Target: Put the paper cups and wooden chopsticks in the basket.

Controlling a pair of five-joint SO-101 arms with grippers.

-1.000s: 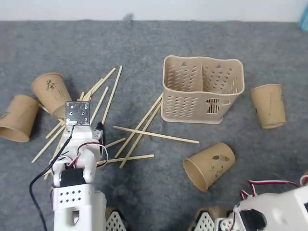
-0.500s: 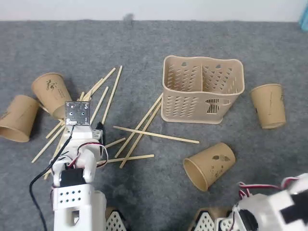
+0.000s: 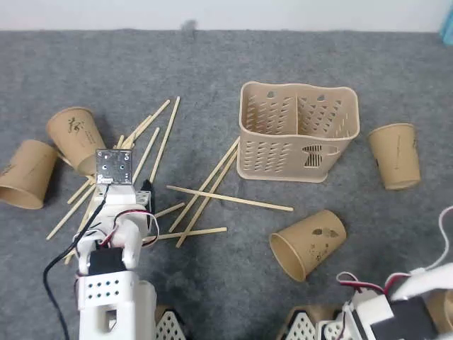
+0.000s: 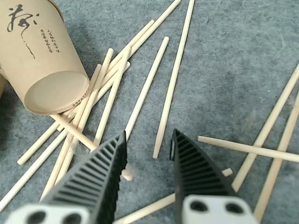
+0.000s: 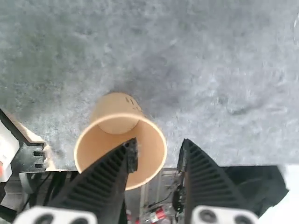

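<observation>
Left end effector [image 4: 148, 136], jaws slightly apart, hangs over scattered wooden chopsticks [image 4: 145, 91] near the worktop's [image 3: 212, 64] left edge; right end effector [image 5: 159, 141], jaws parted, hangs over a tipped paper cup [image 5: 117, 119] at the front right corner; basket [image 3: 297, 152] stands upright mid-worktop

Bright, even overhead light; soft shadows under cups [image 3: 307, 244], basket [image 3: 283, 157].

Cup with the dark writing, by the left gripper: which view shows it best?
High view: the cup lies nearly whole, on its side beside chopsticks. The left wrist view crops it at the edge, close up; the right wrist view faces a different cup.
</observation>
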